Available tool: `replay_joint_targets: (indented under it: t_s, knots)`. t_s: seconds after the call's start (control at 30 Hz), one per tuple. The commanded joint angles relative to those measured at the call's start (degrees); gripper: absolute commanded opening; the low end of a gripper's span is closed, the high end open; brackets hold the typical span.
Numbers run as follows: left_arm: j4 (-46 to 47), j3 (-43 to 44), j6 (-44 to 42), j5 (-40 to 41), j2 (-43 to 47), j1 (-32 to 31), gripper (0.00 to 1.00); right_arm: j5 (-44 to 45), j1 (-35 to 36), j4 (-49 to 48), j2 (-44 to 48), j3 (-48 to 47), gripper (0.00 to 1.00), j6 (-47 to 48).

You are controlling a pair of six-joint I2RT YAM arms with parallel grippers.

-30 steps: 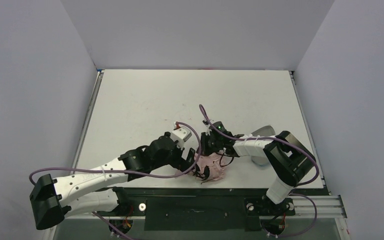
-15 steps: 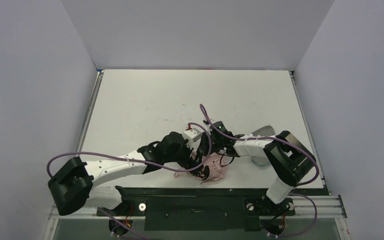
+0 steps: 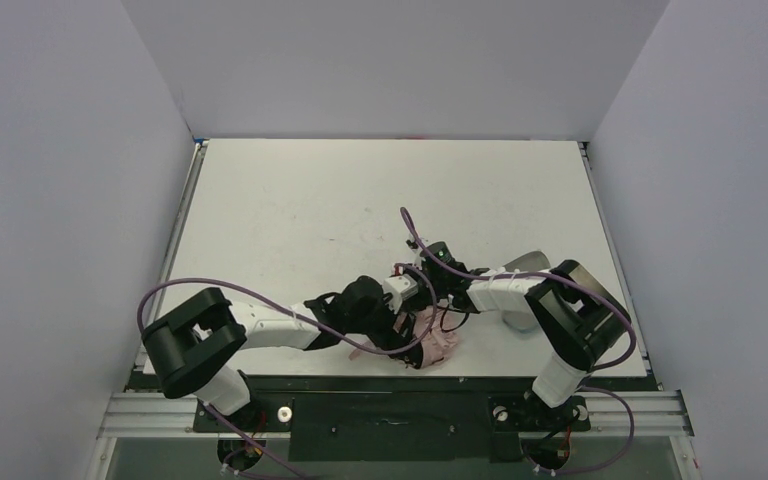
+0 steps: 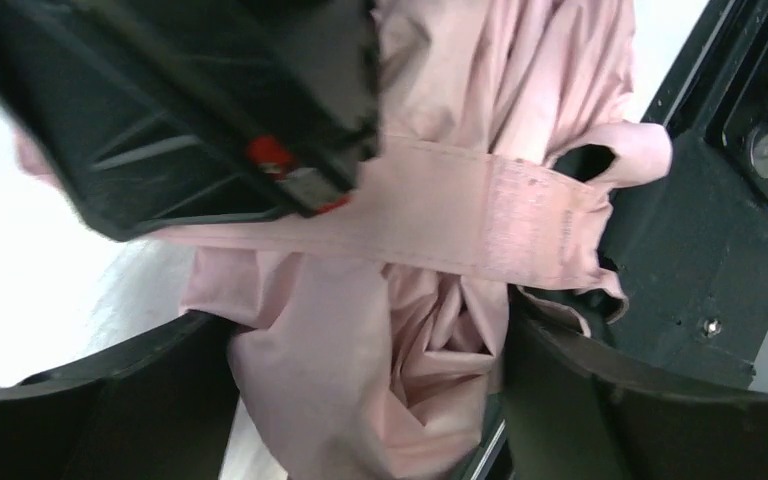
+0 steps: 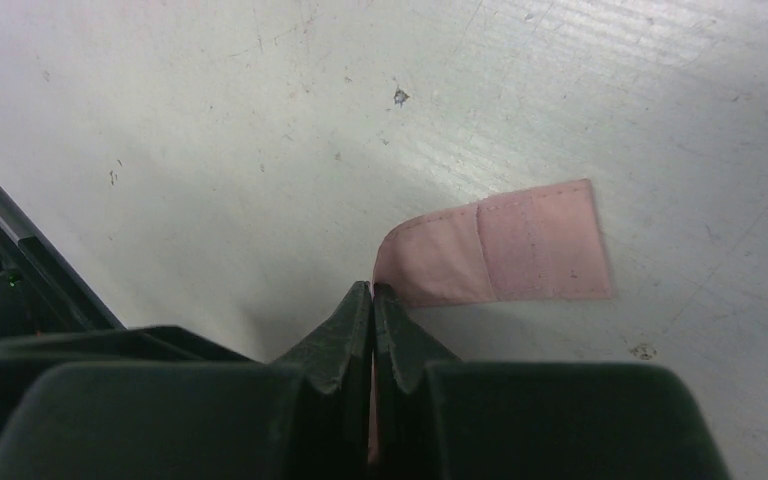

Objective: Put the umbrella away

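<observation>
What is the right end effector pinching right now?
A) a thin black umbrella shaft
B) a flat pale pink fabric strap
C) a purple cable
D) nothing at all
B: in the right wrist view the right end effector is shut on one end of the flat pale pink fabric strap, whose free end sticks out beyond the fingertips.

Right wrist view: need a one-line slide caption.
Right claw pinched shut on a pale salmon-pink fabric umbrella strap, free end reaching out over the scuffed white tabletop.
</observation>
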State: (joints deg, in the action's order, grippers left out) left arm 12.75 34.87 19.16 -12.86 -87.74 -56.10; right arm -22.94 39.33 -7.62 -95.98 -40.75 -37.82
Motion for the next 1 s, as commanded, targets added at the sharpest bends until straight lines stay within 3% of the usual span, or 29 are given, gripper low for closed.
replay_joint_targets:
  t_s: [0.0, 0.03, 0.1, 0.17, 0.23, 0.37, 0.67, 0.97]
  knots:
    - [-1.0, -2.4, -1.8, 7.3, -3.7, -3.7, 0.63, 1.0, -0.5, -0.6, -1.4, 0.7, 0.00, 1.2]
    - [-1.3, -2.3, -1.8, 8.5, -3.8, -4.9, 0.57, 0.9, -0.6, -0.6, -1.6, 0.6, 0.00, 1.2]
    - [-2.0, -2.0, -1.8, 11.4, -4.3, -6.5, 0.33, 0.8, -0.6, -0.7, -1.7, 0.6, 0.00, 1.1]
    - [-3.1, -1.4, -1.9, 14.3, -4.3, -8.0, 0.16, 0.8, -0.6, -0.7, -1.6, 0.4, 0.00, 0.9]
    - [-4.9, -0.3, -2.5, 18.8, -4.0, -9.7, 0.08, 0.6, -0.7, -0.1, -1.2, 0.0, 0.00, 1.1]
    - [-10.0, 2.3, -3.7, 25.9, -2.4, -13.5, 0.00, 0.7, -1.1, 2.4, 1.5, -1.0, 0.00, 1.9]
    - [-18.0, 7.8, -11.5, 41.5, -0.6, -21.4, 0.00, 2.2, -1.5, 12.7, 10.2, -7.8, 0.00, 3.9]
    - [-20.9, 12.9, -21.4, 52.5, -5.2, -26.4, 0.00, 1.9, -1.6, 17.4, 11.0, -16.0, 0.00, 3.4]
